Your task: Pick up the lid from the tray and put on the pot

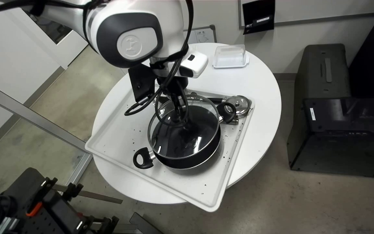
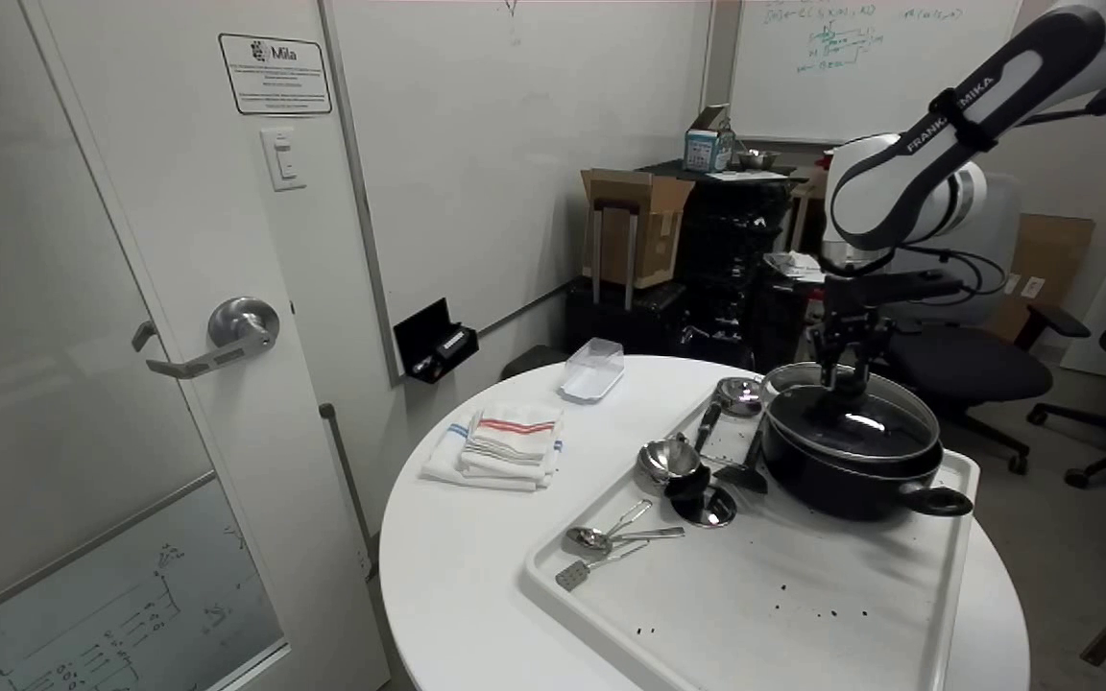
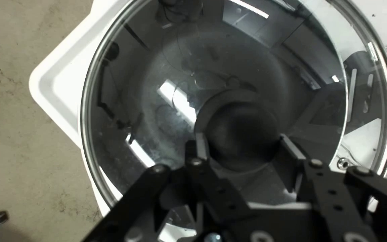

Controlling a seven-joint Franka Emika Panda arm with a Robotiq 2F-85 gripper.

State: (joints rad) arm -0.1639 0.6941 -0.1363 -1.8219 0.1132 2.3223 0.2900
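The clear glass lid (image 1: 170,144) has a metal rim and a dark knob. It is over the black pot (image 1: 203,156), and its rim is offset from the pot's rim. In another exterior view the lid (image 2: 884,427) covers most of the pot (image 2: 841,491). My gripper (image 3: 242,139) has its fingers on both sides of the lid's knob (image 3: 244,124) and appears shut on it. The gripper also shows in both exterior views (image 1: 181,118) (image 2: 846,382). The pot stands on the white tray (image 1: 115,133). Whether the lid touches the pot I cannot tell.
Metal utensils and ladles (image 2: 668,461) lie on the tray beside the pot. A small shiny metal pot (image 1: 239,105) is near the black handle (image 1: 227,112). Folded towels (image 2: 505,446) and a clear plastic box (image 2: 593,369) are on the round white table (image 2: 476,576).
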